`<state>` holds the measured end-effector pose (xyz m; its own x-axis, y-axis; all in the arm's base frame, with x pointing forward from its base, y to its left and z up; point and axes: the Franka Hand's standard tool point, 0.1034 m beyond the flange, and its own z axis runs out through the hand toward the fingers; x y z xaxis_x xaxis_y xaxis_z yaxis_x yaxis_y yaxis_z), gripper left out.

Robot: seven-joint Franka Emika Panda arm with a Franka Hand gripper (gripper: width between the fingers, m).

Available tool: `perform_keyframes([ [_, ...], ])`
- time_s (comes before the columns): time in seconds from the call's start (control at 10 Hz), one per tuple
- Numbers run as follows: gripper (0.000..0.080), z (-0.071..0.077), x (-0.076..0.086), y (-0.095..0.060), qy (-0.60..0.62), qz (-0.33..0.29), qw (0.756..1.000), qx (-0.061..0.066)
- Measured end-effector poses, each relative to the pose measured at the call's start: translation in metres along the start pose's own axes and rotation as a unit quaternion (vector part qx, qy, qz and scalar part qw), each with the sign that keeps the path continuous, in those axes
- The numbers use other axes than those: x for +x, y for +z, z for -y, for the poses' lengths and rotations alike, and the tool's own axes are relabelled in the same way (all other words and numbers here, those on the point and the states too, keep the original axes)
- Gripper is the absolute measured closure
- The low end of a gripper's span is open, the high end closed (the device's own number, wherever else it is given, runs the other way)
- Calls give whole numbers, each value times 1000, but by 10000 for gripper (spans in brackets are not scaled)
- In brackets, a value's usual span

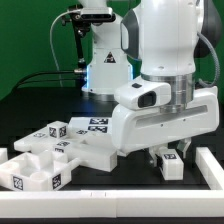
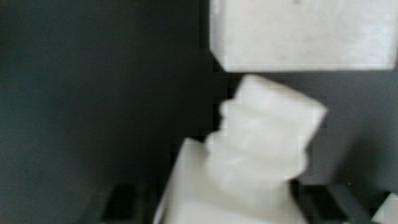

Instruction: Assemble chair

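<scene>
Pickup step: end effector (image 1: 166, 159) sits low over the table (image 1: 110, 183) at the exterior view's right, straddling a chair part (image 2: 263, 135), clamped or not I can't tell; other parts (image 1: 50, 152) lie toward that view's left; next calls for a firm pinch, then lift.

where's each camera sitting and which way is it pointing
Exterior view: off the arm, low beside the black table, facing the arm; its white body and gripper fill the frame, with loose chair pieces on the exterior view's left.
Wrist view: on the wrist, looking along the gripper at a white chair piece between its fingers; only the fingertips show.
Shared: the gripper and the black table.
</scene>
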<state>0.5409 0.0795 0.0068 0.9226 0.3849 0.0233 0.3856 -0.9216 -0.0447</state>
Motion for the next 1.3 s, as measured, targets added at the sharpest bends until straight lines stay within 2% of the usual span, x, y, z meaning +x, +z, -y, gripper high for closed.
perform_keyframes([
  [0.1,503,0,0,-2,-2,4,1000,1],
  [0.3,509,-10,13,-29,-9,18,1000,5],
  [0.5,509,-11,7,-56,-14,27,1000,6],
  [0.6,509,-3,3,-71,-13,22,1000,2],
  [0.7,509,15,-10,-81,-1,16,1000,-1],
  [0.8,509,37,-26,-83,2,10,1000,-3],
  [0.9,509,50,-31,-78,0,-2,1000,-7],
  [1.0,509,53,-31,-75,-14,-16,1000,-12],
  [1.3,509,52,-33,-73,13,-10,1000,-10],
])
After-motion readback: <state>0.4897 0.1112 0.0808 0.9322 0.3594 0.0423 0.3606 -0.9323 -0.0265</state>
